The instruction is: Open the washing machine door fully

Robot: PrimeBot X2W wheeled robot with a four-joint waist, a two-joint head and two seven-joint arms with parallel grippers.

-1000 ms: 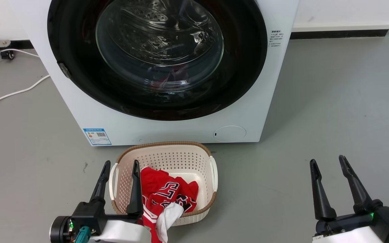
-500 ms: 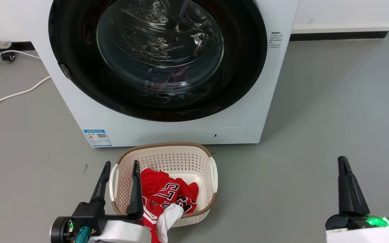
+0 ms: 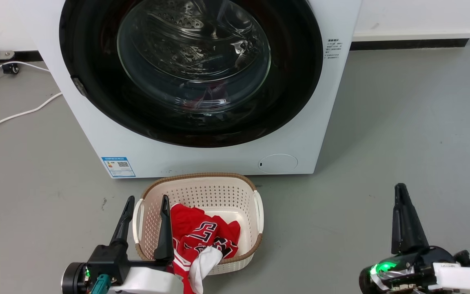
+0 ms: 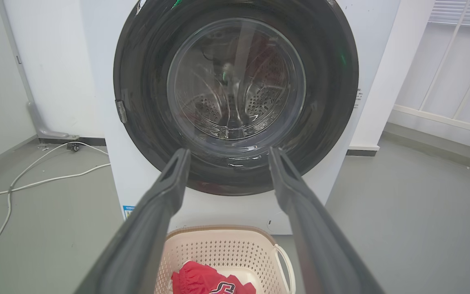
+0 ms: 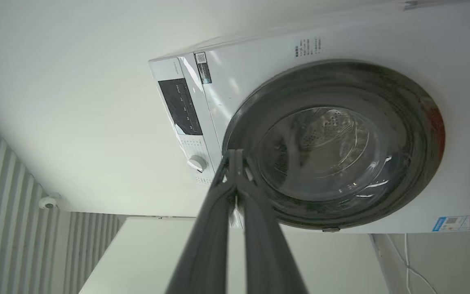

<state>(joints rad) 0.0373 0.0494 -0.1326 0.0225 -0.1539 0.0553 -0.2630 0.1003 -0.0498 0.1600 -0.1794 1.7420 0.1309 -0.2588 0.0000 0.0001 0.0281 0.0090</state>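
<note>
The washing machine (image 3: 202, 157) is a white front-loader at the top of the head view. Its washing machine door (image 3: 192, 61), a black rim around bulging glass, lies flat against the front, with a small latch on its left rim. The left wrist view faces the door (image 4: 235, 94) head-on, and the right wrist view sees the door (image 5: 333, 147) rolled sideways. My left gripper (image 3: 147, 198) is open and empty over a basket's left edge, its fingers (image 4: 165, 196) spread wide. Low at the right, well short of the machine, my right gripper (image 3: 401, 188) is turned on its side with the fingertips (image 5: 235, 157) pressed together on nothing.
A cream perforated basket (image 3: 200, 192) holding a red jersey (image 3: 202, 232) stands on the grey floor just before the machine. White cables (image 3: 14, 112) trail on the floor at the left. The machine's control panel (image 5: 180, 106) and a knob sit on its upper front.
My right gripper has gone from open to shut, rolled onto its side and shifted a little left and forward. The left gripper, door and basket have stayed put.
</note>
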